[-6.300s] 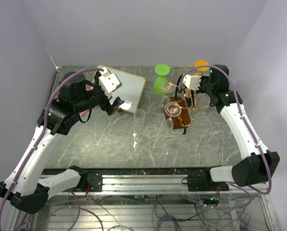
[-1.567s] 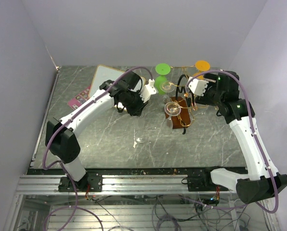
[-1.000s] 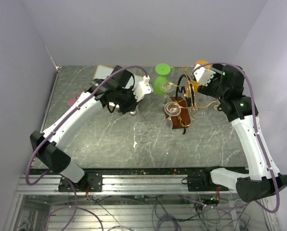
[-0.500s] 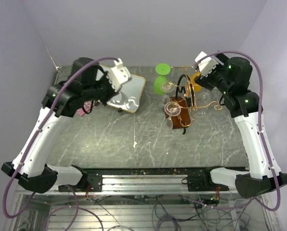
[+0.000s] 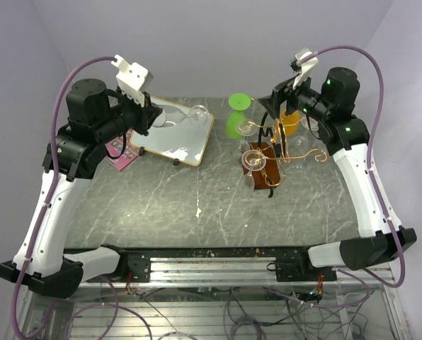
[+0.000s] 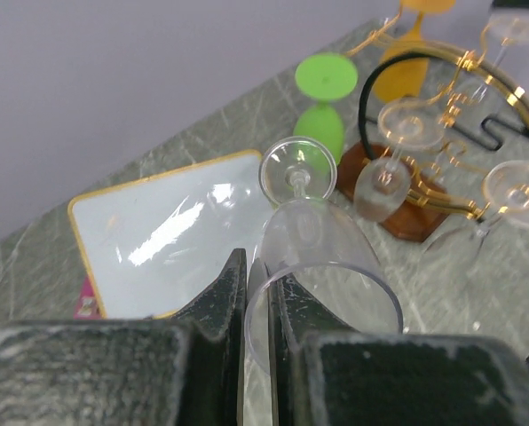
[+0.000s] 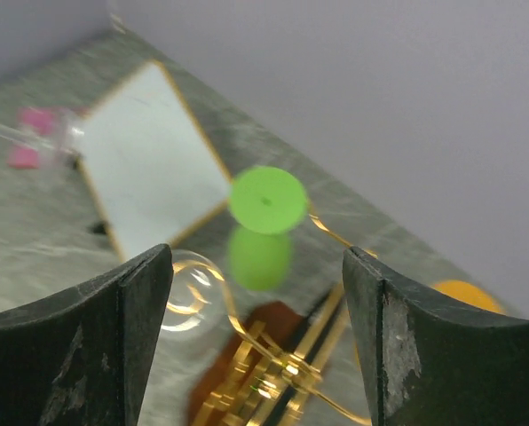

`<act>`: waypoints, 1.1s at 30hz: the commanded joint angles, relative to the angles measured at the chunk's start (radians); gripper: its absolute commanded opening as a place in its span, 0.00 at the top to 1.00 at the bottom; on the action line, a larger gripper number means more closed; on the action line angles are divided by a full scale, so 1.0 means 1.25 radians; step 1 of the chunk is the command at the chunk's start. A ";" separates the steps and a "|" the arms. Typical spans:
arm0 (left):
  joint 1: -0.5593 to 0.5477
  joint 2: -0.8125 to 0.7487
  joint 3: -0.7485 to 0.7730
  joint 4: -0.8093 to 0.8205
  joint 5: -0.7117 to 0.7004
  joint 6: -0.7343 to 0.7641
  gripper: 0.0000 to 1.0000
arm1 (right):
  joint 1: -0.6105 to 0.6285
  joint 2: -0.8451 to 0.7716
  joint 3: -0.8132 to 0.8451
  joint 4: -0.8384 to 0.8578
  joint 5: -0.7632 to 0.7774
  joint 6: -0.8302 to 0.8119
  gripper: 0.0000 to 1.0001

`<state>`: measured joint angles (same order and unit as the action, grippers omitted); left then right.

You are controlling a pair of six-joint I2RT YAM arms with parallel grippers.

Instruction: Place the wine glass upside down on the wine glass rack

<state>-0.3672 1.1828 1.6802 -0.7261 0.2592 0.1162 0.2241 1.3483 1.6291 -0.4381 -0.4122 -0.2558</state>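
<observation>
A clear wine glass (image 5: 181,116) hangs on its side in the air above the white board, its foot (image 6: 293,169) pointing toward the rack. My left gripper (image 5: 154,113) is shut on the bowl's wall at the rim (image 6: 322,266), one finger (image 6: 220,306) outside and the other inside. The gold wire wine glass rack (image 5: 276,150) stands on its brown base (image 6: 406,217) at the back right, well apart from the held glass. High above the rack, my right gripper (image 5: 278,98) is open, with the rack's wires (image 7: 282,373) far below its fingers and nothing between them.
Upside down on the rack hang a green glass (image 5: 236,117), an orange glass (image 5: 290,120) and three clear glasses (image 5: 254,160). A white board with a gold frame (image 5: 177,136) lies at the back left, with a pink card (image 5: 119,151) beside it.
My left arm has lifted and swung back to the left, carrying the glass from near the rack to above the board. My right arm has risen above the rack.
</observation>
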 commanded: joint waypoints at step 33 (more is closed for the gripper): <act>0.001 0.049 -0.045 0.336 0.202 -0.225 0.93 | 0.062 0.104 -0.071 0.240 -0.242 0.557 0.70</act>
<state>-0.3672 1.2438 1.6234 -0.3870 0.4877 -0.1753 0.2947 1.4742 1.5043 -0.1417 -0.7300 0.4316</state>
